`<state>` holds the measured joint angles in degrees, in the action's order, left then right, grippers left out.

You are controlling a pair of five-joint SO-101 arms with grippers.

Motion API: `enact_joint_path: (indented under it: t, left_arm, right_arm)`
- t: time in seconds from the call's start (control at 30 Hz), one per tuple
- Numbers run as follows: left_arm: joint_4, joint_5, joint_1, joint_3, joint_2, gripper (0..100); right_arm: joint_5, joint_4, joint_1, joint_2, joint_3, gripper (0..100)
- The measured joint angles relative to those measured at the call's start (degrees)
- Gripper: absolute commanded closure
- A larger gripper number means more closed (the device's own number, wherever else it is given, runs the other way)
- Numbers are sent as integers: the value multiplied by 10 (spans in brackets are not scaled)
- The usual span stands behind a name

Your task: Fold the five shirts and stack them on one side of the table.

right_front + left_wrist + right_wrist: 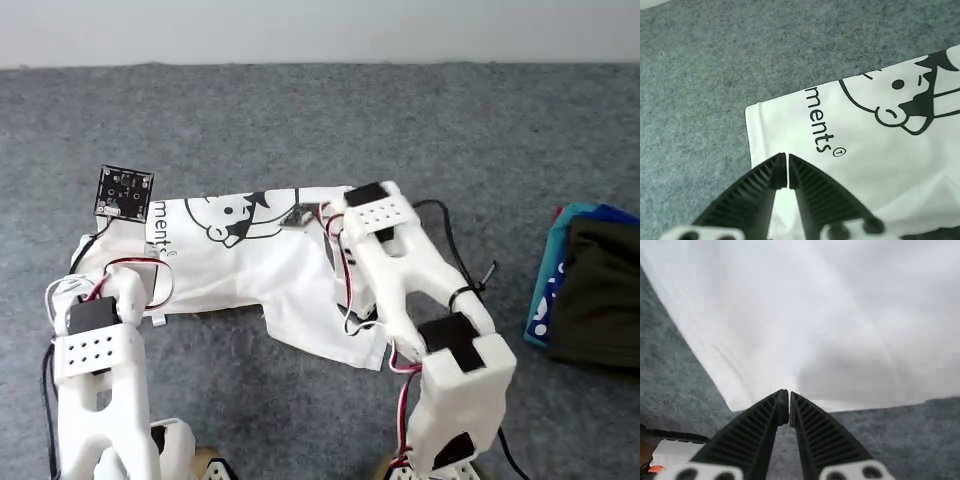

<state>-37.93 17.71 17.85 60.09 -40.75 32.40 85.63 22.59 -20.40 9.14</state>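
Though it lies rumpled, the white shirt (235, 275) bears black print.

shirt (240, 270) central, stack (600, 300) far right — apart

A white shirt (250, 270) with a black cartoon drawing and some black lettering is lying print side up near the middle of the grey table (300, 110). It is lying partly folded into a rough sideways band, its left end squared off and a wrinkled flap trailing toward the near edge. Well apart, at the table's right edge, a stack of folded shirts (590, 290) is sitting. A dark olive shirt (600, 300) is resting on top, with a blue shirt (612, 213) and a teal patterned shirt (546, 275) peeking out beneath.
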Motion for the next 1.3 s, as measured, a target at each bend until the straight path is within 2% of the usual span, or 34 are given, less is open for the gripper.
enact_joint_path:
  t: [0.3, 0.5, 0.7, 0.97, 1.17, 1.3]
  left_arm:
    - [-69, 0, 0, -45, 0, 986]
    - [-72, 0, -31, -47, 0, 984]
    - [-72, 14, -132, -47, 0, 954]
    - [-91, 28, -279, -47, 0, 838]
    - [-127, 28, -386, -47, 5, 810]
    - [-135, 28, -432, -70, 69, 807]
  right_arm:
    - [-1, -7, -87, -22, 12, 989]
    - [-1, 73, -72, 69, -19, 989]
    - [-1, 147, -76, 226, -48, 989]
    - [-2, 148, -159, 410, -5, 987]
    - [-2, 148, -222, 496, 67, 987]
    - [-2, 148, -244, 548, 102, 987]
